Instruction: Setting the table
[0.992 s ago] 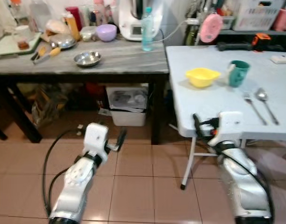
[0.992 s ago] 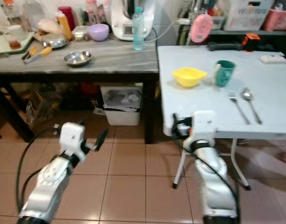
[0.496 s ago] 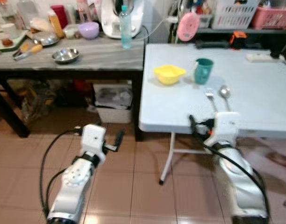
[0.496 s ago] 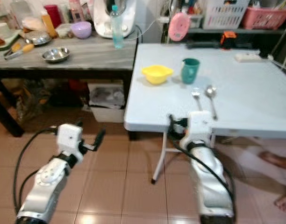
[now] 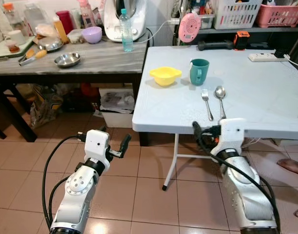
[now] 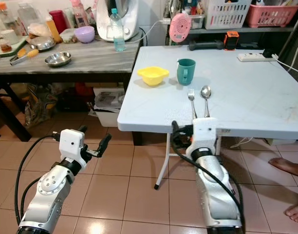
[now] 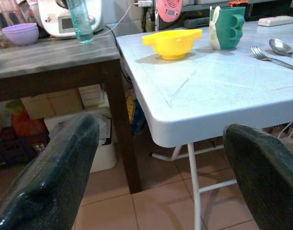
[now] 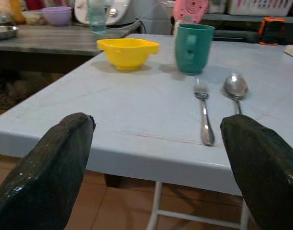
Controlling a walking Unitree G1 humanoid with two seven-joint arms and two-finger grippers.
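Two tables on tiled floor (image 5: 139,180) | white folding table (image 5: 266,92): yellow bowl (image 5: 165,75), teal mug (image 5: 199,71), fork (image 5: 207,103), spoon (image 5: 220,97) | left gripper (image 7: 151,158), right gripper (image 8: 156,143) spread wide, empty.

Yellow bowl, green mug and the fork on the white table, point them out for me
yellow bowl (image 5: 165,76), left eye view, its rim.
green mug (image 5: 199,71), left eye view, its side.
fork (image 5: 207,105), left eye view, mid-handle.

The far right part of the white desk (image 5: 266,97) is cut off by the picture's edge. A person's bare feet (image 6: 290,168) are cut at the right edge. The white appliance (image 5: 121,19) is cropped at the top. Items under the wooden desk (image 5: 90,58) are hidden in shadow.
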